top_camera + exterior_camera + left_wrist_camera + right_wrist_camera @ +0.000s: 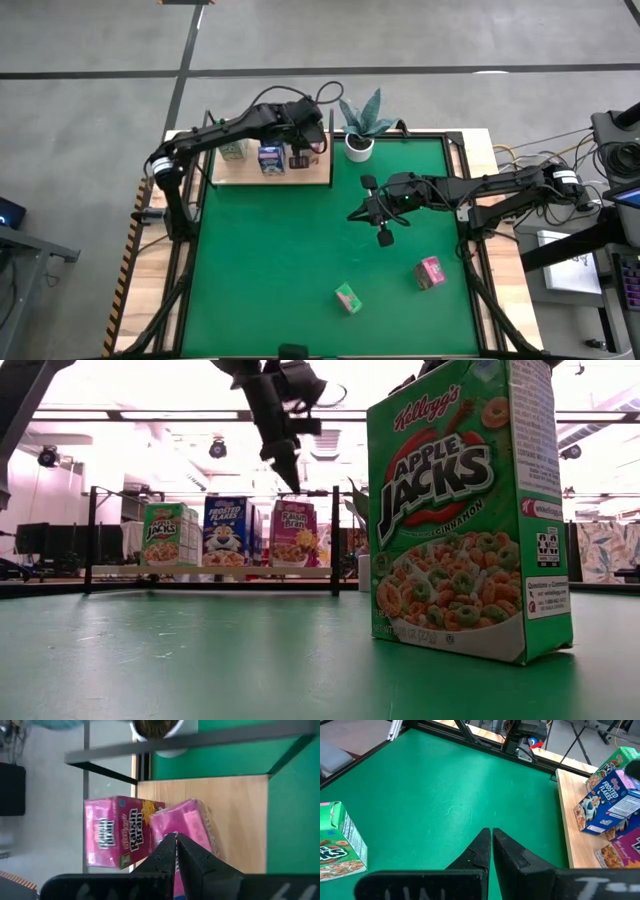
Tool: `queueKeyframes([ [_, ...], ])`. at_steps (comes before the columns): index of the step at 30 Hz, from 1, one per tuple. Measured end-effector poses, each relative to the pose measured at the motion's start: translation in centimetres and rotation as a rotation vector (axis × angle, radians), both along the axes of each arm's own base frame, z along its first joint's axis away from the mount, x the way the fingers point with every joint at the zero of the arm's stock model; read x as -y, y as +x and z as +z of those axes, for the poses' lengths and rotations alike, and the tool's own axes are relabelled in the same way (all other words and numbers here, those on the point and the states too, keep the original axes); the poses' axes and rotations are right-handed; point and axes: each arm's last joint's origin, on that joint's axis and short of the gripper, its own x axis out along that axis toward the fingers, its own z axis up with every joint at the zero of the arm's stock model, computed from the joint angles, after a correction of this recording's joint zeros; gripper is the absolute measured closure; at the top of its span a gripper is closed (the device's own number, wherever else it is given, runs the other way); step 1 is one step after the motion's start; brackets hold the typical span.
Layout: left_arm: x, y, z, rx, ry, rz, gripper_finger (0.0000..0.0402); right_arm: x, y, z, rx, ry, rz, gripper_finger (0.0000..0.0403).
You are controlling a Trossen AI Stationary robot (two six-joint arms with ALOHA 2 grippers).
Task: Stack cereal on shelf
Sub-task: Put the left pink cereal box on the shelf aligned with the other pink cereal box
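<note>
The light-wood shelf [262, 176] stands at the table's far left. On it stand a green carton [233, 150], a blue-and-white carton [270, 158] and pink cartons [300, 159]; they also show in the low view [293, 533]. My left gripper [304, 148] is shut and hangs above the pink cartons [187, 822], clear of them in the low view [285, 472]. My right gripper [358, 213] is shut and empty over the felt at mid-table [491, 832]. A green carton [347, 297] and a pink carton [430, 271] stand on the felt near the front.
A potted plant [360, 140] stands right of the shelf at the far edge. Thin black posts [335, 540] rise at the shelf's edges. The green Apple Jacks carton [465, 510] stands close before the low camera. Green felt [270, 260] lies open at the left and middle.
</note>
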Motion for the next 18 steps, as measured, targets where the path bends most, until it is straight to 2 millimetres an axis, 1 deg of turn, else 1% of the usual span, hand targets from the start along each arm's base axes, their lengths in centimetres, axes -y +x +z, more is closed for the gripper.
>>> queueKeyframes([
  [2,0.5,-0.4,1.0,-0.001,-0.001,-0.007,0.0402,0.0,0.0,0.0,0.000,0.000,0.000,0.0394],
  [4,1.0,-0.9,1.4,-0.043,-0.025,-0.008,0.0402,0.0,0.0,0.0,0.000,0.000,0.000,0.0394],
  [7,1.6,-1.8,1.2,-0.109,-0.115,-0.017,0.0402,0.0,0.0,0.0,0.000,0.000,0.000,0.0394],
  [9,2.0,-2.1,1.0,-0.101,-0.217,-0.046,0.0401,0.0,0.0,0.0,0.000,0.000,-0.001,0.0394],
  [11,2.4,-2.1,0.4,-0.093,-0.297,-0.078,0.0401,0.0,0.0,0.0,0.000,0.001,0.000,0.0394],
  [14,2.6,-1.6,-0.9,-0.092,-0.300,-0.088,0.0401,0.0,0.0,0.0,-0.002,0.005,-0.002,0.0394],
  [18,2.1,-1.3,-1.8,-0.093,-0.201,-0.045,0.0401,0.0,0.0,0.0,-0.004,0.008,-0.004,0.0394],
])
